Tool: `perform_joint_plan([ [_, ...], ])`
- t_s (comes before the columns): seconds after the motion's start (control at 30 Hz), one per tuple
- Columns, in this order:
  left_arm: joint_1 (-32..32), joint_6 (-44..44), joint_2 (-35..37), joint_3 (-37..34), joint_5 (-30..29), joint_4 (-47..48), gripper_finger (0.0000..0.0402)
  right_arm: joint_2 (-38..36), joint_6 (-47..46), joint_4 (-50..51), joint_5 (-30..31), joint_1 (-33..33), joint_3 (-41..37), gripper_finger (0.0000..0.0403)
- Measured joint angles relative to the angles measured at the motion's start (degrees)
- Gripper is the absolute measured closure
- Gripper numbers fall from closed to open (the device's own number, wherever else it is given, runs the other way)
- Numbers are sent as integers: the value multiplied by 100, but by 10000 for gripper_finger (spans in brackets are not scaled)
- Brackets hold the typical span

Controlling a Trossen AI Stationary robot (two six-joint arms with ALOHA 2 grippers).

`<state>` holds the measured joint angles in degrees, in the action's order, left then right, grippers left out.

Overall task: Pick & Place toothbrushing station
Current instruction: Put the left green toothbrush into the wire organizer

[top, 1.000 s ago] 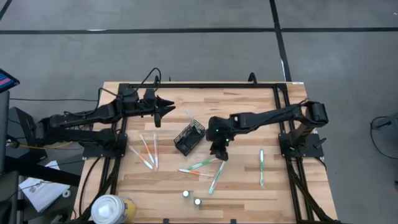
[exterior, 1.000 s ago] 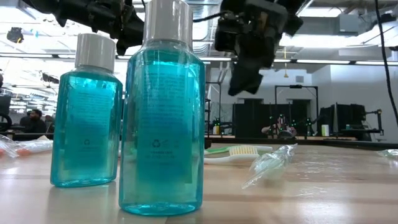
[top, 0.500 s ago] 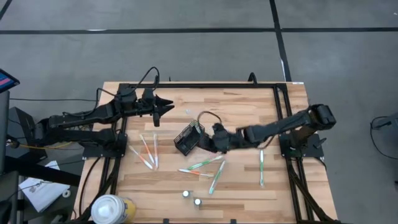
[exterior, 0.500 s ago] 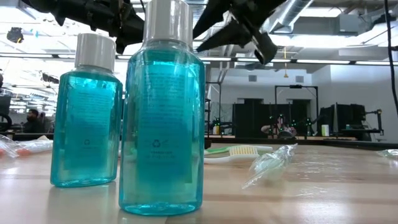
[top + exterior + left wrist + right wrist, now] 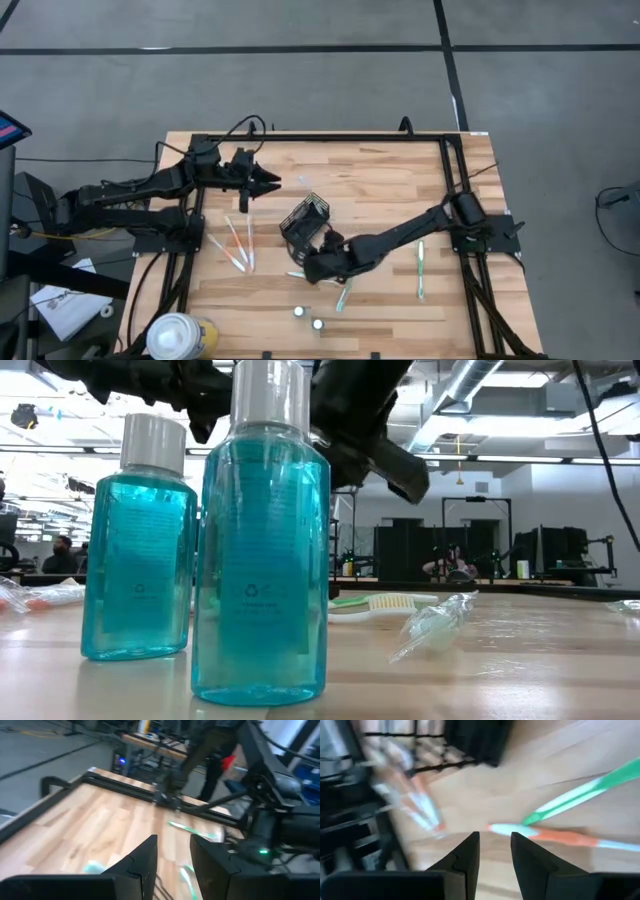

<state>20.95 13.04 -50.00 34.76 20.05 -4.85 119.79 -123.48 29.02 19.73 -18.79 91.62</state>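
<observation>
- Right arm stretches low and nearly flat from its base at the table's right edge toward the middle, its right gripper [image 5: 312, 265] just beside the near end of the black wire-mesh holder [image 5: 303, 220].
- Its wrist view shows the two dark fingers [image 5: 465, 857] set slightly apart with nothing between them, hovering over bare wood close to an orange-and-white toothbrush [image 5: 555, 836] and a green-and-white toothbrush [image 5: 580, 795].
- Left arm reaches in from the table's left edge, and the left gripper [image 5: 268, 180] is held over the far left part of the table [image 5: 380, 170], fingers [image 5: 142, 860] a little apart and empty.
- Holder is a small rectangular mesh basket lying tilted near the centre of the pale planked tabletop.
- Slim toothbrushes lie scattered flat: three [image 5: 238, 245] left of the holder, one [image 5: 421, 268] toward the right.
- Two clear blue bottles [image 5: 258, 540] with white caps stand at the near edge.
</observation>
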Motion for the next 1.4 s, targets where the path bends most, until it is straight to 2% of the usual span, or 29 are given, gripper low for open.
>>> perform_joint_plan([
  [0.2, 2, 82, 1, 0, 302, -5, 289, -124, -265, 2044, -153, 24, 624, 301],
  [0.33, 2, 81, 2, 0, 369, -34, 289, -156, -408, 2793, -43, 37, 865, 301],
  [0.43, 2, 90, 18, 0, 404, -31, 289, -133, -405, 2587, 387, 25, 904, 301],
  [0.63, 2, 92, 26, 0, 420, -47, 289, -142, -206, 2064, 1831, 11, 906, 301],
  [0.83, 2, 92, 26, 0, 507, -58, 289, -140, -197, 1896, 2026, -4, 906, 301],
  [1.0, 2, 242, 26, 0, 869, -78, 289, -140, 193, 1802, 2836, 30, 906, 301],
  [1.27, 74, -99, 26, 0, 884, -118, 289, -140, 706, 1819, 2139, 151, 906, 301],
  [1.4, 168, -98, 26, 0, 1079, -160, 289, -138, 1463, 1869, 1614, 341, 904, 301],
])
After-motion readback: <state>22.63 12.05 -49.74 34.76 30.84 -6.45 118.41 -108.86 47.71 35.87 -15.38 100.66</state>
